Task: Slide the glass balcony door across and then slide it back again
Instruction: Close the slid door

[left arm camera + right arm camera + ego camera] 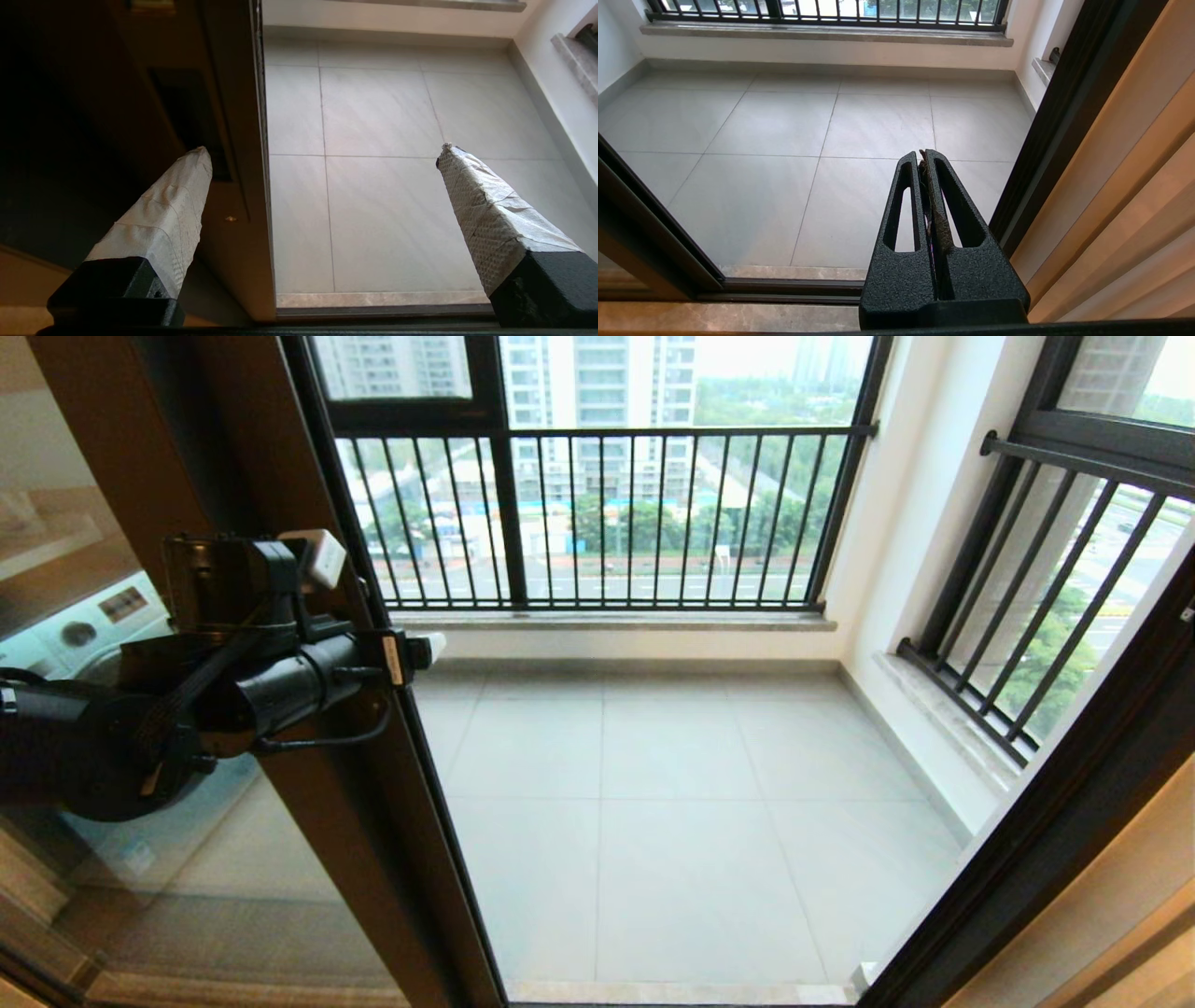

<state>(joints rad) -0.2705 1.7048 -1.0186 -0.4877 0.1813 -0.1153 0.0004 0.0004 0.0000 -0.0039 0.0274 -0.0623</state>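
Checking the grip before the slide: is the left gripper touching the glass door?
Cannot tell. In the left wrist view the left gripper is open, straddling the door edge, but no view shows contact or a gap.

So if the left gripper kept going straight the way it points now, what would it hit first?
Probably the pale grey tiled balcony floor. The open left gripper straddles the edge of the dark brown door stile; one paper-wrapped finger may brush the stile first. Depth is unclear.

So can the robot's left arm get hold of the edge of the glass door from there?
Probably yes. The left gripper is open, and the brown edge of the glass balcony door stands between its taped fingers. Nothing blocks it; only bare balcony floor lies beyond.
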